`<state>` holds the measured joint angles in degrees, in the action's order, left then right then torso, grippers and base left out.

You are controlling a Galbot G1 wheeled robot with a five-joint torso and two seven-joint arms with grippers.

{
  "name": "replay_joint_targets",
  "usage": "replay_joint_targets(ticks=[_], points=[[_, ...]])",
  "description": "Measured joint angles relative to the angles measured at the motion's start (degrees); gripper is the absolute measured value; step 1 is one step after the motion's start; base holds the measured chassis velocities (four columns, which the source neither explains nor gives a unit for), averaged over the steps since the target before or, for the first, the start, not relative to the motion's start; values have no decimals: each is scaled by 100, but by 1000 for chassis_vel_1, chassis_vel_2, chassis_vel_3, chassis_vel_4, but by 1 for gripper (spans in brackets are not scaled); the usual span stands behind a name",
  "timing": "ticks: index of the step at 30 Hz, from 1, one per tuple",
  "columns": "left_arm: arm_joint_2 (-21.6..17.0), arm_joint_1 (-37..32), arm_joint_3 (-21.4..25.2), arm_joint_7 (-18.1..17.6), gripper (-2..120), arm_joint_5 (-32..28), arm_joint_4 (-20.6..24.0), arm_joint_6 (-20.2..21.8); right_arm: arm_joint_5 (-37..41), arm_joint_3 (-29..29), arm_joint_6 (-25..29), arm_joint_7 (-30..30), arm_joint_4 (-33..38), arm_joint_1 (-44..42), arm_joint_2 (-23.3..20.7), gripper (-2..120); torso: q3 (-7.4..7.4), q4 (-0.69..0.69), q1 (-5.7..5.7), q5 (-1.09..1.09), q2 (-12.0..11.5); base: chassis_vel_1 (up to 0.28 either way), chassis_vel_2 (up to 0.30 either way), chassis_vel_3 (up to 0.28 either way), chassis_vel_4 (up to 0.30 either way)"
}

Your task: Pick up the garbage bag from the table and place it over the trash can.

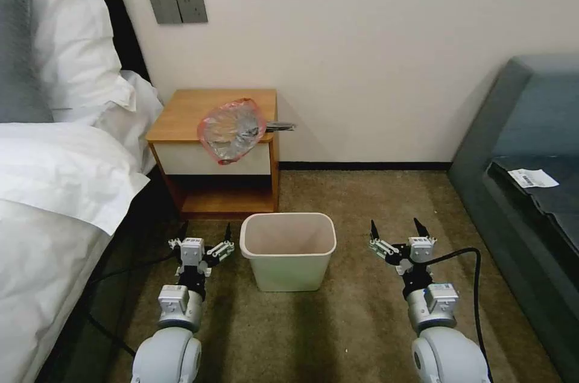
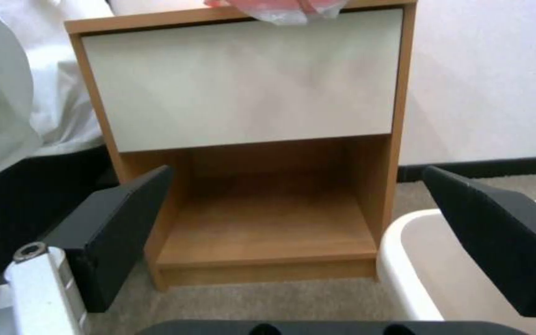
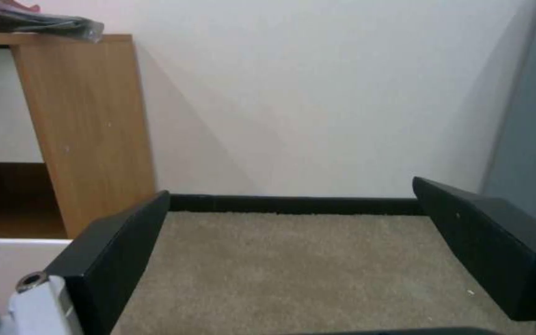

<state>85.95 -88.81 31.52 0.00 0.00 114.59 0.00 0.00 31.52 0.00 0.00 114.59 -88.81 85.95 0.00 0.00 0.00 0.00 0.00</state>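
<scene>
The left gripper [image 1: 205,232] hangs low over the carpet [image 1: 362,202] with its two black fingers spread wide and nothing between them. Just beside it, toward the robot's right, stands the cream trash can [image 1: 288,250], upright and open-topped. Straight ahead of the left gripper is the wooden nightstand [image 1: 181,114], its white drawer front [image 2: 243,79] and open lower shelf [image 2: 262,223] facing the fingers [image 2: 119,223]; in the left wrist view the trash can's rolled rim [image 2: 398,260] sits just beside one finger.

The right gripper [image 1: 396,229] is on the other side of the trash can, level with the left one, and is likewise fully spread and holding nothing. Ahead of it lie bare carpet and the black skirting [image 3: 293,204] at the foot of the wall; the nightstand's side panel [image 3: 82,125] is off toward the left arm.

The garbage bag [image 1: 232,129], crinkled, translucent and pink-edged, lies beyond and above both grippers, on the nightstand's front corner nearest the right arm, drooping over the drawer front. A dark flat object [image 1: 278,126] pokes out past that edge of the top. A bed [image 1: 54,190] flanks the left arm, and a grey sofa [image 1: 531,129] flanks the right arm.
</scene>
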Motion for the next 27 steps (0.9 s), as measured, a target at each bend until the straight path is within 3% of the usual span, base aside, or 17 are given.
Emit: replay_joint_targets(ticks=[8, 11, 12, 15, 16, 20, 21, 23, 25, 27], points=[[0, -1, 3, -2, 100, -4, -8, -35, -1, 43, 174, -23, -67, -21, 17, 100, 0, 0, 0, 0, 0, 0, 0, 0, 0], [0, -3, 15, -9, 100, -12, -41, -102, -5, 122, 449, -74, -180, -76, 51, 100, 0, 0, 0, 0, 0, 0, 0, 0, 0], [0, -4, 19, -11, 100, -24, -67, -178, -13, 214, 776, -135, -310, -133, 92, 100, 0, -1, 0, 0, 0, 0, 0, 0, 0], [4, -33, 107, -55, 100, -122, -330, -720, -31, 393, 1409, -256, -562, -250, 173, 100, 0, 0, 0, 0, 0, 0, 0, 0, 0], [4, -33, 107, -55, 100, -122, -330, -720, -31, 393, 1409, -256, -562, -250, 173, 100, 0, 0, 0, 0, 0, 0, 0, 0, 0], [16, -75, 235, -119, 100, -264, -716, -1525, -50, 606, 2171, -402, -865, -394, 268, 100, 0, 0, 0, 0, 0, 0, 0, 0, 0], [16, -75, 235, -119, 100, -264, -716, -1525, -50, 606, 2171, -402, -865, -394, 268, 100, 0, 0, 0, 0, 0, 0, 0, 0, 0], [21, -101, 319, -160, 100, -354, -967, -2046, -63, 746, 2667, -498, -1064, -485, 330, 100, 0, 0, 0, 0, 0, 0, 0, 0, 0], [22, -105, 328, -166, 100, -364, -994, -2102, -65, 768, 2739, -512, -1091, -501, 340, 100, 0, 0, 0, 0, 0, 0, 0, 0, 0], [-16, -213, 377, -183, 100, -526, -1100, -2532, -35, 875, 3199, -627, -1242, -569, 375, 100, 0, -3, 0, 0, 0, 0, 0, 0, 0]])
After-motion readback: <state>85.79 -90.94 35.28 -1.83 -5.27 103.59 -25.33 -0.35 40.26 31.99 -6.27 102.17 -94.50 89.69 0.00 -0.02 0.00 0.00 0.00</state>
